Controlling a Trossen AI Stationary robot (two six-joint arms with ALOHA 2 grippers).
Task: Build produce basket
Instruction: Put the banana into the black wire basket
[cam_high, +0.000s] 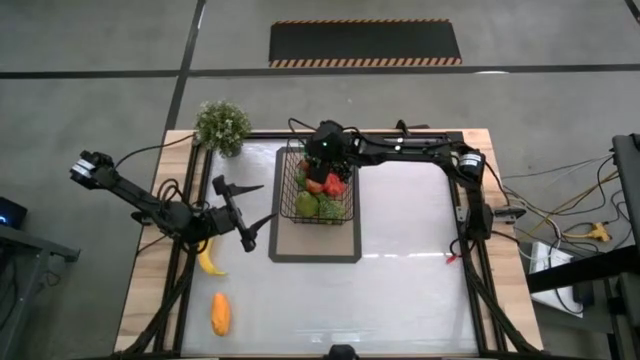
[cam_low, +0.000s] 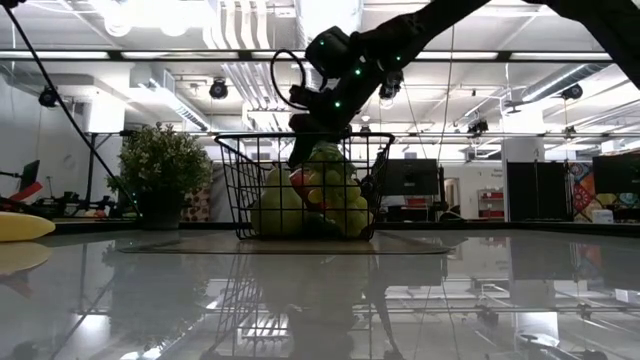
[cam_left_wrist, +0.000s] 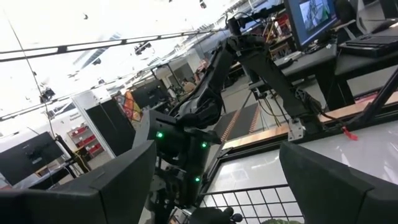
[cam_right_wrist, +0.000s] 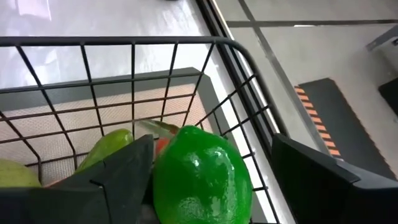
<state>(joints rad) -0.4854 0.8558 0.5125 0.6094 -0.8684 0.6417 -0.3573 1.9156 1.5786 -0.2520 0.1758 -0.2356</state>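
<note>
The black wire basket (cam_high: 318, 190) stands on a dark-bordered mat (cam_high: 315, 245) and holds several pieces of produce (cam_high: 322, 192), green and red. My right gripper (cam_high: 323, 158) hangs over the basket's far end, pointing slantwise down into it, open. A shiny green lime (cam_right_wrist: 202, 180) sits between its fingers, above a green pear (cam_right_wrist: 109, 149) in the basket. My left gripper (cam_high: 245, 215) stands open and empty, left of the basket. A yellow banana (cam_high: 208, 260) and an orange piece (cam_high: 220, 313) lie on the table near the left edge. My right gripper stands open around the lime. The lime sits close against one finger (cam_right_wrist: 127, 171), and a clear gap (cam_right_wrist: 264, 180) separates it from the other finger (cam_right_wrist: 317, 183). Whether the near finger touches it, I cannot tell.
A potted plant (cam_high: 222, 125) stands at the table's far left corner. The right arm (cam_high: 420, 150) stretches across the table's far side. The white tabletop right of and nearer than the mat (cam_high: 410, 260) is bare.
</note>
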